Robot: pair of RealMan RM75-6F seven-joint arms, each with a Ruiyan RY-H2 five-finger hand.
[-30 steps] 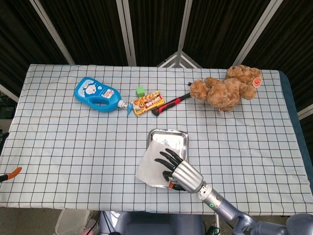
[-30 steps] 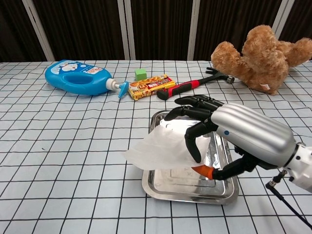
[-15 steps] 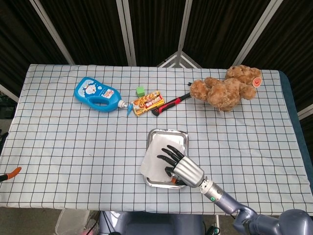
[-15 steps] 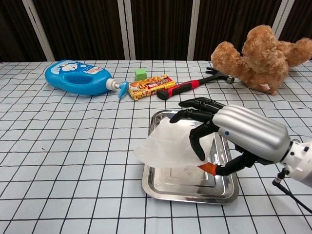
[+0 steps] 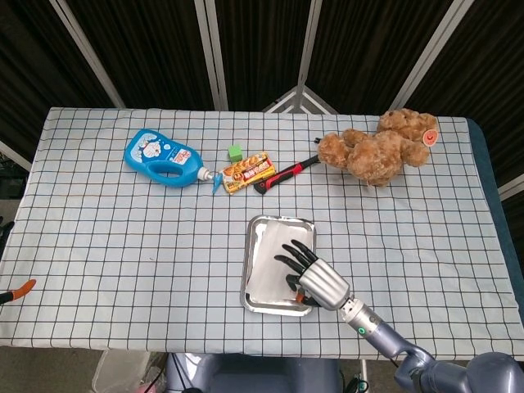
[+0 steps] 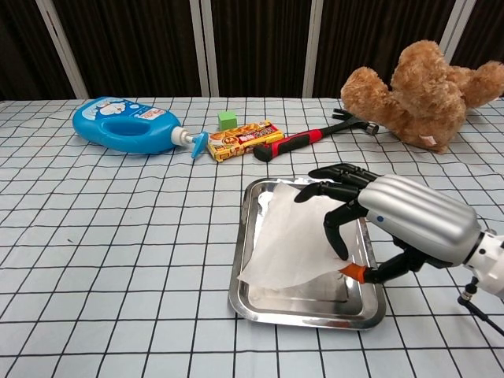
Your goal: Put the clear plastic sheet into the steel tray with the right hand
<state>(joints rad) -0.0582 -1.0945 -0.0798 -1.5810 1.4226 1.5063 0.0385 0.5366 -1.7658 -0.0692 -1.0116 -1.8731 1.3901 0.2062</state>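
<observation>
Clear plastic sheet (image 6: 295, 236) lies inside the steel tray (image 6: 250, 295) on the counter (image 6: 118, 260), long axis running along the tray's length, spread left of the right robot hand (image 6: 370, 228), which pinches its near right corner; tray otherwise looks empty.

A robot test lab: checkered table (image 5: 98, 237), dark folding screens (image 5: 254, 49), assorted props.
</observation>
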